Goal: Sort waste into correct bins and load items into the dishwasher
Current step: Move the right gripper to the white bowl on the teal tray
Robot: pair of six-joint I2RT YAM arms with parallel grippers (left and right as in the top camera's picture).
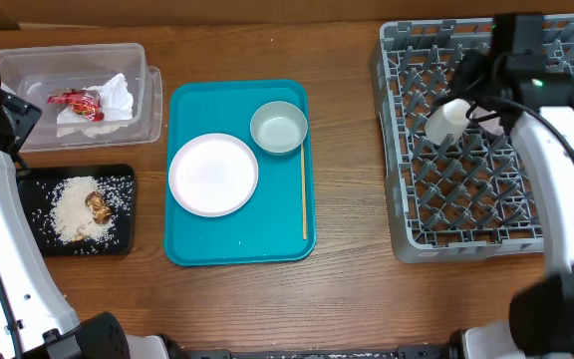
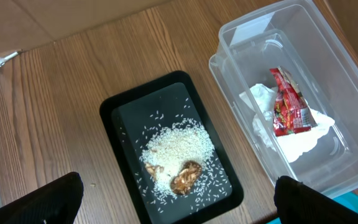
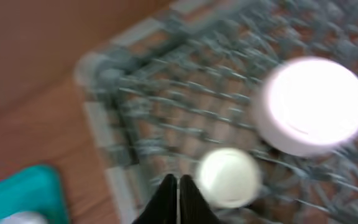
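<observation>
- Right gripper (image 3: 178,190): fingers pressed together with nothing between them. It hangs over the dish rack (image 1: 466,199), which stands on the desk (image 1: 347,299) to the right of the teal tray (image 1: 237,239).
- Left gripper (image 2: 178,193): fingers spread wide and holding nothing. It is left of the teal tray, above the black tray (image 2: 109,121) and the clear tub (image 2: 347,81).
- Writing: the red wrapper (image 2: 289,106) carries print, but it is too small to read.
- Count, on the teal tray: one small plate (image 1: 213,175), one bowl (image 1: 279,128) and one wooden stick (image 1: 304,199).
- Count, left of the teal tray:
  - One clear tub holds one crumpled napkin (image 2: 300,140), with the one wrapper lying on it.
  - One black tray holds one heap of rice (image 2: 176,146), with brown food bits (image 2: 187,176) at the heap's edge.
- Count, in the dish rack: the right wrist view is heavily blurred. It shows two white round dishes, a small cup (image 3: 229,177) just beside the fingertips and a larger dish (image 3: 316,102) beyond it. The kind of the larger dish cannot be told.
- Orientation, stick: it lies flat along the teal tray's right edge, long axis parallel to that edge. Its two ends cannot be told apart.
- Orientation, tub: its long axis runs crosswise to the stick. The wrapper's long axis follows the tub's.
- Orientation, cup: in the overhead view it appears to lean. Whether it stands or lies cannot be told.
</observation>
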